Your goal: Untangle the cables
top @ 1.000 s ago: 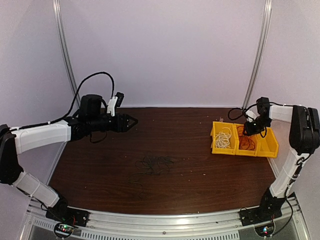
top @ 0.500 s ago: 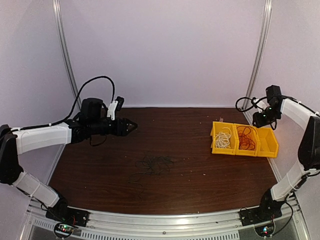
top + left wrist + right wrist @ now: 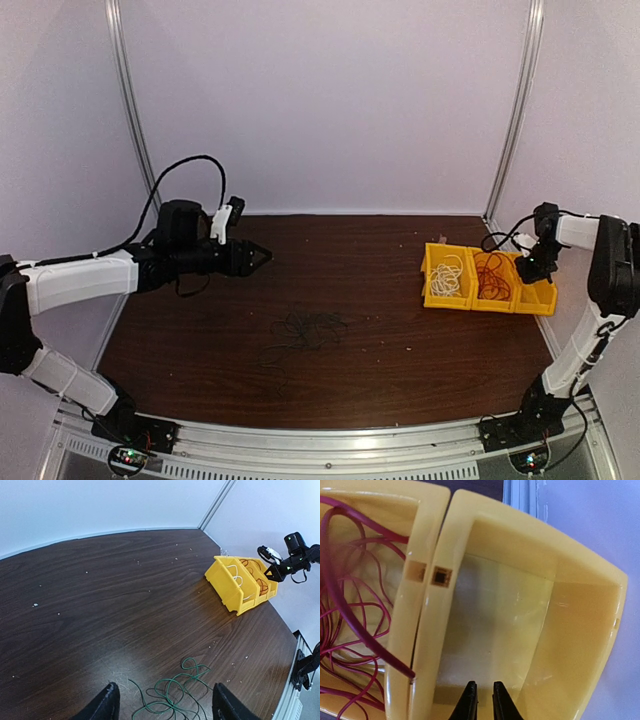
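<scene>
Counter: dark brown wood, flecked with pale crumbs.

Dark cable: loose tangle lying flat near the middle of the counter, a little toward the near edge and left of centre. It reads greenish in the left wrist view. Nothing touches it.

Three yellow bins in a row by the right edge, toward the far right corner, touching side to side.
- Bin nearest the counter's middle: white cable coiled inside.
- Middle bin: red cable in loose loops inside, one thicker strand arching up toward the shared wall.
- Bin nearest the right edge: smooth yellow floor, seen from straight above in the right wrist view.

Left pincer: held above the far-left part of the counter, pointing toward the right edge, well apart from the dark cable. Fingers spread wide, nothing between them.

Right pincer: hangs over the bin nearest the right edge, tips pointing down into it. Fingers drawn nearly closed, a thin slit between, gripping nothing. Contact with the bin floor: cannot tell.
</scene>
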### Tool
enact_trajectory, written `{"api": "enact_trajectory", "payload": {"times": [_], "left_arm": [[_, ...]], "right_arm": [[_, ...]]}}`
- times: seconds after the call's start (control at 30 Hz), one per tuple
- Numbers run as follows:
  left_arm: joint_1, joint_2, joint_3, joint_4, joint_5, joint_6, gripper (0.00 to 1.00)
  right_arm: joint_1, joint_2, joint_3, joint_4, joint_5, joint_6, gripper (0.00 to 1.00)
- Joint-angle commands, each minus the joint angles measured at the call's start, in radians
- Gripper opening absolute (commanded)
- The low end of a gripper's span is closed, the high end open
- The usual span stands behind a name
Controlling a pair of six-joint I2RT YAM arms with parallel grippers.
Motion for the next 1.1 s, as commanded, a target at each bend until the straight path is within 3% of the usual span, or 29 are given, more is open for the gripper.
{"api": "enact_trajectory", "payload": {"times": [0.0, 0.27, 0.47, 0.57, 0.73, 0.87, 1.07], "left_arm": [[-0.005, -0.018, -0.011, 0.046, -0.014, 0.004, 0.64], [-0.005, 0.03, 0.001, 0.073, 0.009, -0.006, 0.64], [-0.005, 0.038, -0.007, 0.07, -0.007, -0.002, 0.64], [-0.005, 0.044, -0.038, 0.054, -0.04, 0.006, 0.64], [-0.006, 0.092, -0.122, 0.084, -0.006, -0.023, 0.63], [-0.01, 0.118, -0.164, 0.105, 0.037, -0.04, 0.62], [-0.033, 0.111, -0.207, 0.092, 0.08, -0.067, 0.61]], "right_arm": [[0.044, -0.023, -0.033, -0.021, -0.06, -0.005, 0.14], [0.233, -0.054, -0.048, -0.05, -0.158, 0.09, 0.14], [0.253, -0.106, 0.0, -0.065, -0.084, 0.113, 0.14], [0.275, -0.206, 0.03, -0.101, -0.17, 0.081, 0.22], [0.474, -0.3, 0.037, -0.093, -0.269, -0.044, 0.39], [0.647, -0.218, 0.072, -0.108, -0.424, -0.094, 0.46], [0.878, -0.001, 0.2, -0.068, -0.478, -0.086, 0.51]]}}
